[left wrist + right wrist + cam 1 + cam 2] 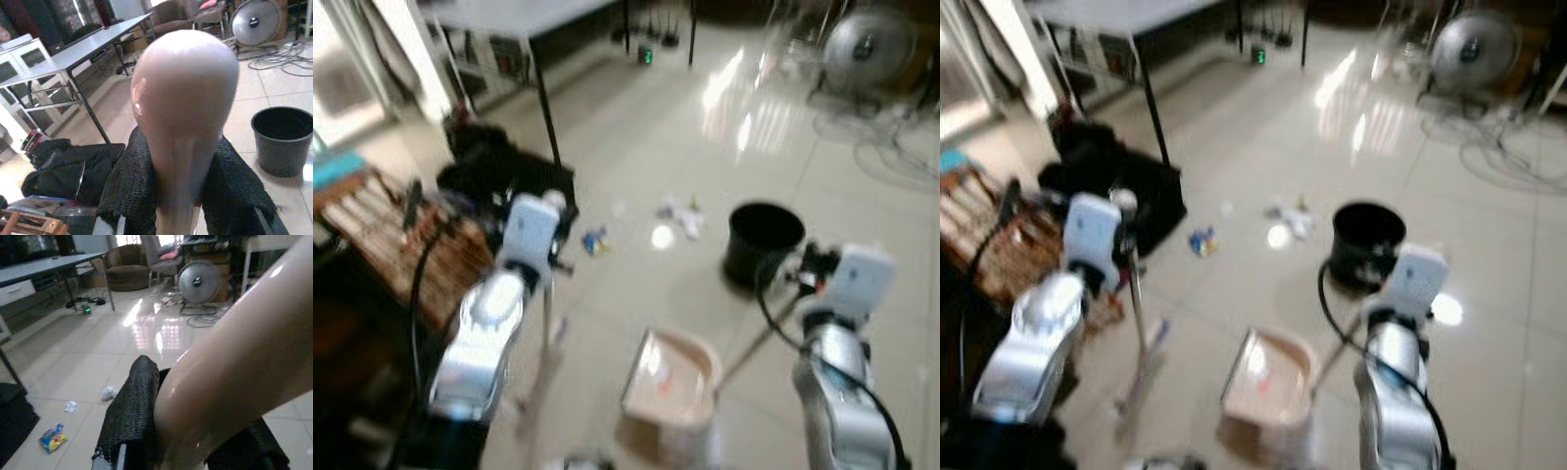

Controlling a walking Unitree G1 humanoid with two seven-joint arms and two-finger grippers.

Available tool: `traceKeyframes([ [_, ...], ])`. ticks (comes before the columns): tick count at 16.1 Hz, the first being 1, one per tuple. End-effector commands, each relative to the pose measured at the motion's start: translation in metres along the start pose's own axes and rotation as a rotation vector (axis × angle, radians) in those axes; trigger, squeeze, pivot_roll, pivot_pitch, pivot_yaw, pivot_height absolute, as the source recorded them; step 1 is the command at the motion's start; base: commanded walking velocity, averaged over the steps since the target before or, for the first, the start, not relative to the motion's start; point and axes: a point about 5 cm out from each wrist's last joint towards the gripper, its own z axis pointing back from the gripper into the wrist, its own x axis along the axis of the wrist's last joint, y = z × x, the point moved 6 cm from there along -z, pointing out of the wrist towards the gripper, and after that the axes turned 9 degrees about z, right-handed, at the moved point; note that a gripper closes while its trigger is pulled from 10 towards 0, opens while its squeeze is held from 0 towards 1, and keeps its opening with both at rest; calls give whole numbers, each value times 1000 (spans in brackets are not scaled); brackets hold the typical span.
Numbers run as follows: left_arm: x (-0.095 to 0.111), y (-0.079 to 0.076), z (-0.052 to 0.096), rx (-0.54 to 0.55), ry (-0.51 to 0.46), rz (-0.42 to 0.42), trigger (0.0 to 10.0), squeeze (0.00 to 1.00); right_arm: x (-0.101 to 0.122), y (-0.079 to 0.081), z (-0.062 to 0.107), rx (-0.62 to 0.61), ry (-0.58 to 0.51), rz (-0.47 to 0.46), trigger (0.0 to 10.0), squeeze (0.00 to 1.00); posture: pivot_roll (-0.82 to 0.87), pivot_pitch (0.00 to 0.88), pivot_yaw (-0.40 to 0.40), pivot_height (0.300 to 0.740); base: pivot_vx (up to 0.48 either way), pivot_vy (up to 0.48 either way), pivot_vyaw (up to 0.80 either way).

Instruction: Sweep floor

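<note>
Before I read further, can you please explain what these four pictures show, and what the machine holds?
This is a walking robot with two silver arms. Two pictures come from cameras on its head, looking down at a tiled floor. The other two come from cameras on its wrists. The left gripper is shut on a broom handle. The right gripper is shut on the dustpan handle, with the pale dustpan low between the arms. On the floor ahead lie scraps of litter, a blue and yellow wrapper and a black bucket. A table and a fan stand farther off.
</note>
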Motion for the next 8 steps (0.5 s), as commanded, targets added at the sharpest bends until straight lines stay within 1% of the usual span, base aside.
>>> traceKeyframes([
  [1,10,7,3,26,-37,-75,10000,0,8,5,-1,16,-38,-5,10000,0,89,38,11,740,0,-480,0],
  [4,5,4,7,27,-22,-55,10000,0,7,10,-2,29,-30,-2,10000,0,101,47,1,740,0,-480,0],
  [6,3,1,8,14,-18,-17,10000,0,5,10,-2,33,-23,0,10000,0,105,48,2,740,0,0,0],
  [8,3,-2,8,-7,-18,-27,10000,0,3,10,-3,32,-15,3,10000,0,110,51,-1,740,0,0,0],
])
